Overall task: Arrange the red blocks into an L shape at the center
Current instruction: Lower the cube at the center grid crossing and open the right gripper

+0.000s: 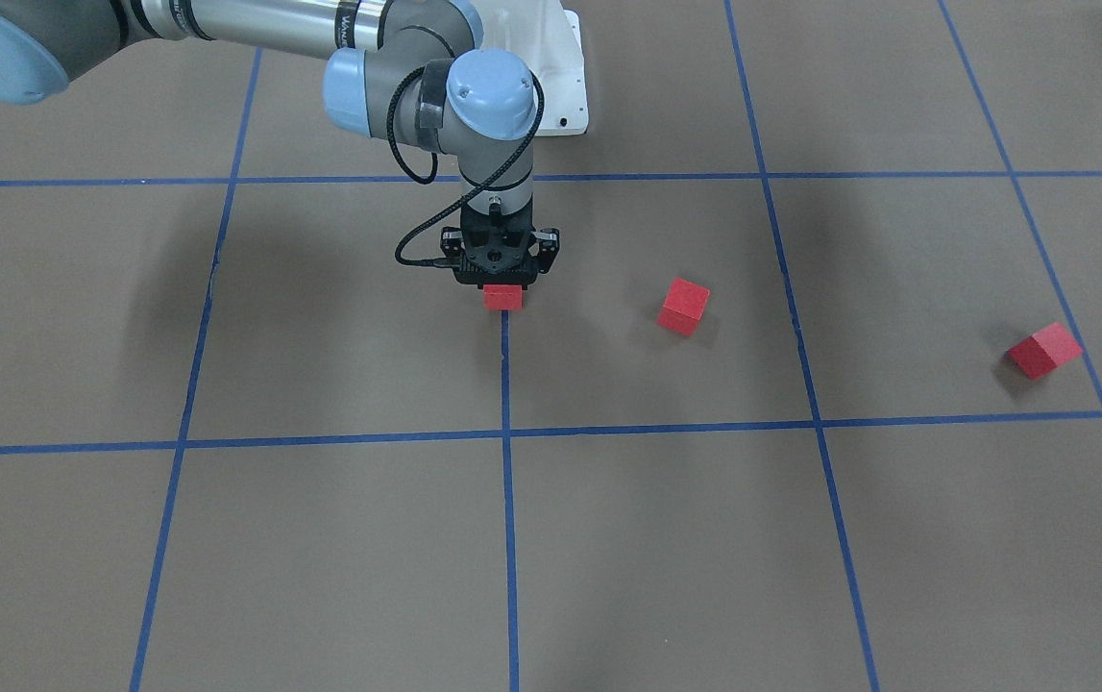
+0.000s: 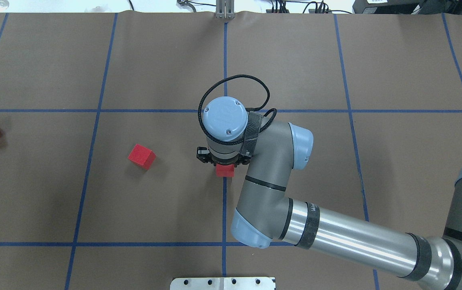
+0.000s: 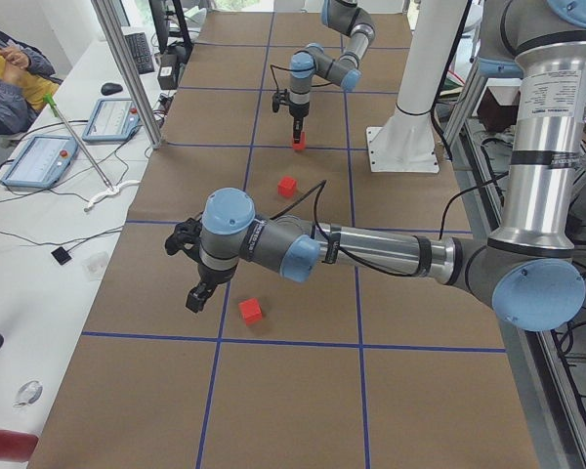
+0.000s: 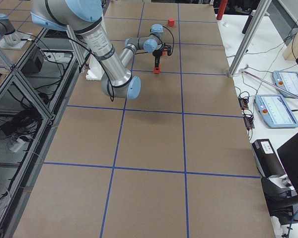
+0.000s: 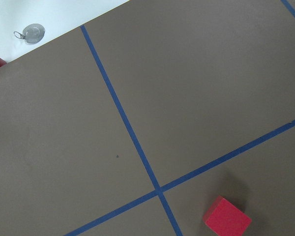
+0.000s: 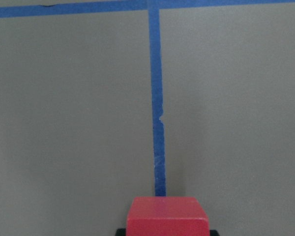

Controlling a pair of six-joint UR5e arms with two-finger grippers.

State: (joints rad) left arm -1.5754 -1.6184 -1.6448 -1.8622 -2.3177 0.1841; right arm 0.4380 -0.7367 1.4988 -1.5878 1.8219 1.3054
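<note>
I count three red blocks: block one (image 1: 502,298) clamped in right gripper (image 1: 502,288) on the center line (image 1: 506,384), block two (image 1: 684,306) and block three (image 1: 1044,350) loose on its robot-left side; left gripper (image 3: 193,296) opening I cannot tell.

R arm (image 2: 335,231) comes in from the surface's robot-side right corner, elbow bent, wrist vertical. R gripper (image 1: 504,285) points straight down at mid-surface, jaws closed on a block (image 1: 502,299). L arm (image 3: 371,252) stretches low toward the far edge near the left end. L gripper (image 3: 192,300) points down above the surface, open/closed unclear.
</note>
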